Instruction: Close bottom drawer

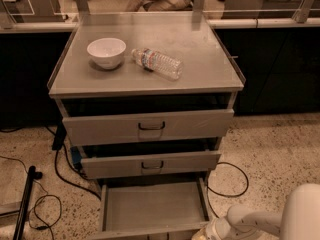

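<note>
The bottom drawer [152, 206] is the lowest of three grey cabinet drawers. It stands pulled far out, its shallow tray open to view, and its front panel runs along the bottom edge of the camera view. My gripper [206, 232] is at the drawer's front right corner, at the very bottom of the view, on the end of my white arm [255, 219] that comes in from the lower right. The gripper is mostly cut off by the picture's edge.
The middle drawer [150, 163] and top drawer [148, 125] stick out slightly. A white bowl [106, 51] and a lying plastic bottle [157, 63] are on the cabinet top. Black cables [65, 171] lie on the speckled floor left and right of the cabinet.
</note>
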`<action>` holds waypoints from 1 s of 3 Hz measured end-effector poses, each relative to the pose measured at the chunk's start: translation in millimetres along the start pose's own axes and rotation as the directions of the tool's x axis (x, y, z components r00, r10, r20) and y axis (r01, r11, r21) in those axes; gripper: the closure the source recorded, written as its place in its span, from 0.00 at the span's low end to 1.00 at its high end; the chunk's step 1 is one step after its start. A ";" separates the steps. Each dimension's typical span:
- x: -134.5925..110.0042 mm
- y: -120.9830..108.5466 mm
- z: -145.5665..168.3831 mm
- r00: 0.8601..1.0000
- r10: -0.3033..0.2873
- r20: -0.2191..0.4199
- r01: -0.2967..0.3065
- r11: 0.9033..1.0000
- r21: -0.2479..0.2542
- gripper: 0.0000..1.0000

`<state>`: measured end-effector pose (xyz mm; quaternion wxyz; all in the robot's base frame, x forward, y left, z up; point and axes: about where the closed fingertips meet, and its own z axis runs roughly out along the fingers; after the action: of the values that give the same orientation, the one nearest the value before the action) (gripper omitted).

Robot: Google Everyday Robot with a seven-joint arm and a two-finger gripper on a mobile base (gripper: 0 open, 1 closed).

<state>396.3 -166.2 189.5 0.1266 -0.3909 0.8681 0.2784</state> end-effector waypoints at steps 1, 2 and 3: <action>0.0 0.0 0.0 1.000 0.000 0.000 0.000 1.000 0.000 0.51; 0.0 0.0 0.0 1.000 0.000 0.000 0.000 1.000 0.000 0.27; -12.3 -3.2 6.3 0.999 -0.041 0.010 0.041 0.999 -0.024 0.04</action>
<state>406.9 -156.9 188.5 0.1315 -0.4090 0.8558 0.2880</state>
